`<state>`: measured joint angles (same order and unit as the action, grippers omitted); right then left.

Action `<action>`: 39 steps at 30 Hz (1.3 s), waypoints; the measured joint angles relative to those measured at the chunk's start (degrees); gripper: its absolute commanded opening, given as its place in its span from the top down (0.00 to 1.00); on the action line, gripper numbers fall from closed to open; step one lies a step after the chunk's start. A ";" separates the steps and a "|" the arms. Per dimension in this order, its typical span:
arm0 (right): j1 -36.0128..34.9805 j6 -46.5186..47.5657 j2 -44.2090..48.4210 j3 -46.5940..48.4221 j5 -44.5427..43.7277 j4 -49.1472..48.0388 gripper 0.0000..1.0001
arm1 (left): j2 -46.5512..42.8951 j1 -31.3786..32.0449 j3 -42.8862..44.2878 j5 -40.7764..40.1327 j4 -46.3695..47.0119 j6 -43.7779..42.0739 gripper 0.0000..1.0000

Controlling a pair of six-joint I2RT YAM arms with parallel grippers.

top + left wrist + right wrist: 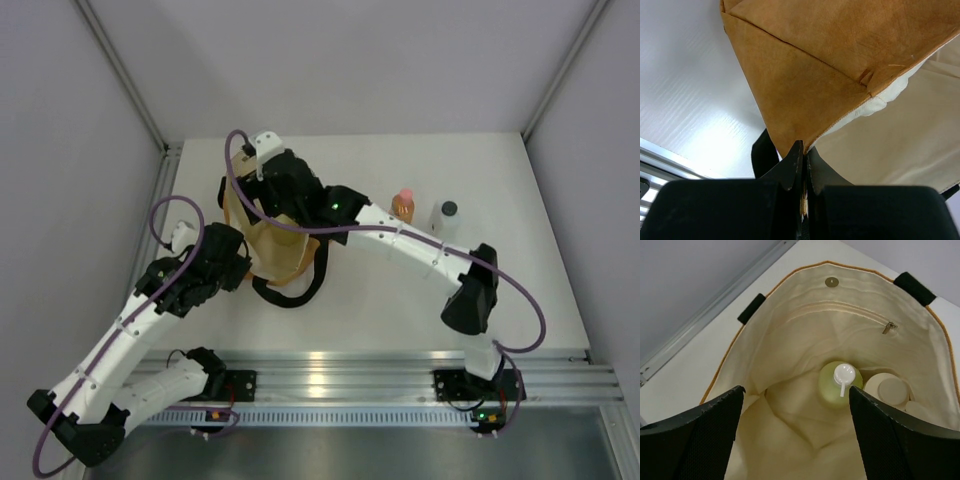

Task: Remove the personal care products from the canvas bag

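Canvas bag (275, 248): mustard-tan outside, cream lining, black loop handles (290, 296). It stood on the white worktop (380, 300), left of centre, with its mouth open upward. A round snap button (831, 282) and a zip pull (888, 327) showed on the far inner wall.

Left pincer (804, 150): closed tight on the bag's near rim. Tan cloth and cream lining ran down into the pinched fingertips.

Right pincer (796, 395): fingers spread wide with nothing between them. It hung over the bag's mouth, facing down into the lining, and touched neither item inside.

Yellow-green bottle (839, 387): rounded, with a white cap. It sat upright at the bottom of the bag, below the right pincer.

Cream jar (891, 390): short, with a flat lid. It lay in the bag just beside the yellow-green bottle, on that bottle's right in the wrist view. Whether the two touched could not be told.

Amber bottle (403, 205): pink cap. It stood upright on the worktop outside the bag, to the bag's right, beyond the right arm.

Whitish bottle (446, 220): black cap. It stood upright on the worktop near the amber bottle, on that bottle's right and apart from it.
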<state>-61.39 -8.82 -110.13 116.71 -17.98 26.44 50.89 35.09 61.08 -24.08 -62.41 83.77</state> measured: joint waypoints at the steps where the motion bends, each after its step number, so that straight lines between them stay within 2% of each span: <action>1: 0.02 -0.11 -1.42 0.83 -0.52 0.44 0.18 | 0.00 0.00 0.00 0.04 0.07 -0.02 1.00; 5: 0.59 -1.66 -5.44 1.88 -1.92 1.70 0.22 | -0.04 0.00 0.00 0.07 0.35 -0.15 1.00; 14: 3.26 -3.72 -11.63 4.68 -2.78 3.37 0.23 | -0.26 0.00 0.00 0.04 0.46 -0.20 1.00; 25: 6.29 -3.78 -18.64 9.49 -3.04 3.61 0.33 | -0.55 0.00 0.00 0.04 0.55 -0.31 1.00; 32: 7.56 -3.87 -20.35 9.84 -2.93 3.54 0.39 | -0.63 0.00 0.00 0.04 0.66 -0.31 1.00; 34: 7.76 -3.93 -20.48 9.84 -2.84 3.30 0.45 | -0.63 0.00 0.00 0.07 0.79 -0.31 1.00; 39: 7.96 -4.59 -20.57 9.81 -1.77 3.13 0.49 | -0.63 0.00 0.00 0.04 0.87 -0.31 1.00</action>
<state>-53.43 -13.41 -130.69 126.52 -19.75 29.56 50.26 35.09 61.08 -24.03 -61.54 83.46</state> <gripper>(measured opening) 0.530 0.024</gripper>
